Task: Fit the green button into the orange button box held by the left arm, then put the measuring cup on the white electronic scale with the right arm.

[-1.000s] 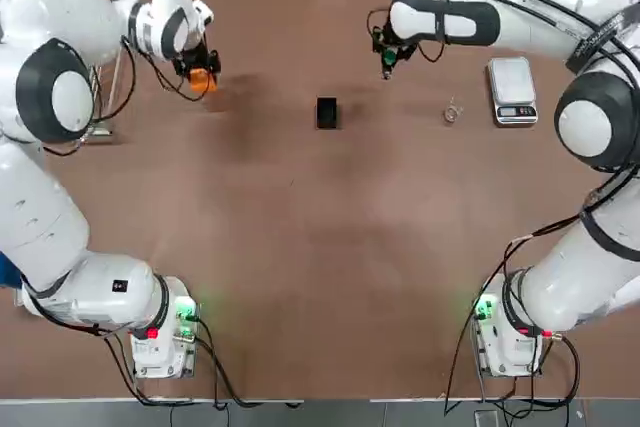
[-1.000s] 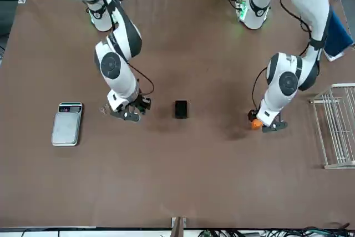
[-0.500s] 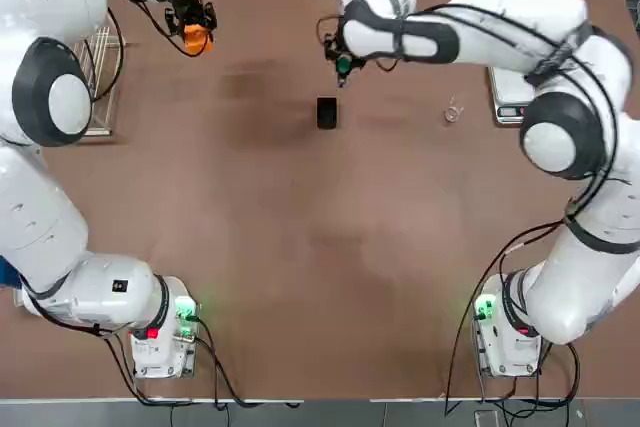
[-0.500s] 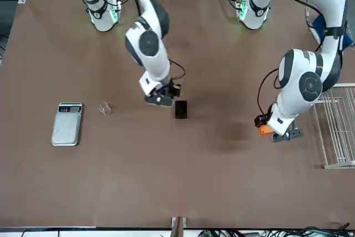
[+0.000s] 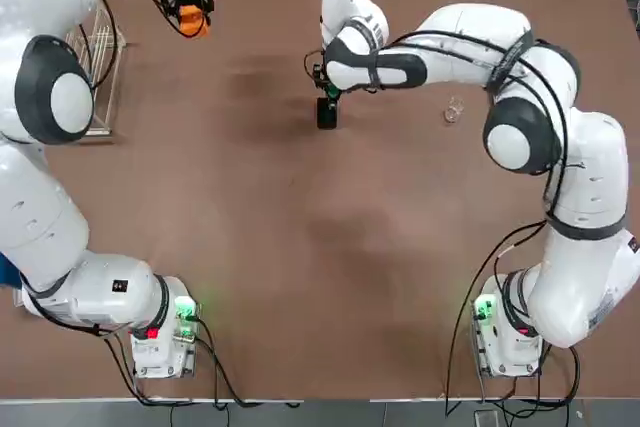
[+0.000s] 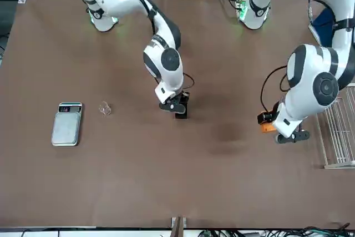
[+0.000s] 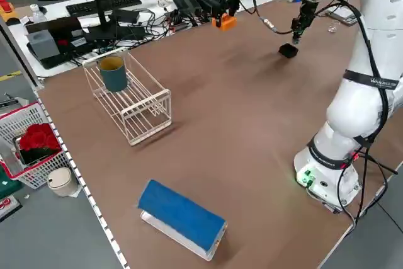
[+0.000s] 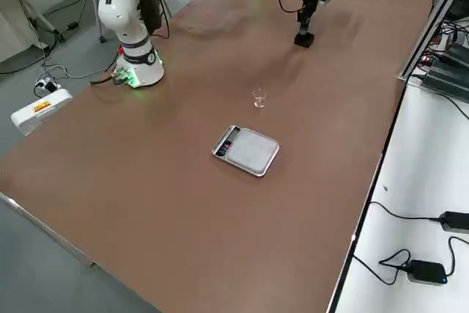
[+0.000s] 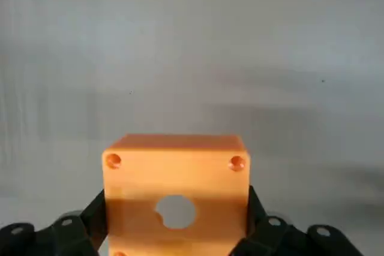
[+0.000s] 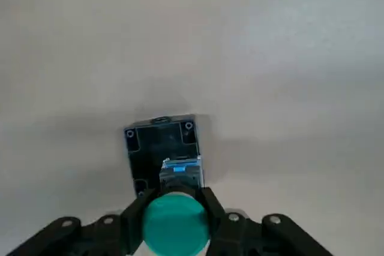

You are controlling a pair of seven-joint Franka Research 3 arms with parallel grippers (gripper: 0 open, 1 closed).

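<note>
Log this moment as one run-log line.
left gripper: shut on orange button box | right gripper: shut on green button, above black block | measuring cup: beside scale

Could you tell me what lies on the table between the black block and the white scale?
Only the measuring cup, nearer the white electronic scale than the black block, seen in the front view.

Orange button box (image 9: 175, 193): bright orange, plain. Green button (image 10: 174, 223): teal-green cap, blue detail on stem. Flat block (image 6: 181, 113): black. Scale (image 6: 66, 125): white body, silvery plate, dark display strip. Measuring cup (image 6: 104, 107): clear. Table (image 5: 330, 247): brown, plain. Arms: white w/ dark joint rings, black cables. Wire rack (image 7: 135, 102): white. Mug in rack (image 7: 114, 73): teal, tan rim. Flat box nr table edge (image 7: 181, 217): blue top, white base. Basket (image 7: 25, 143): white wire, red contents.
</note>
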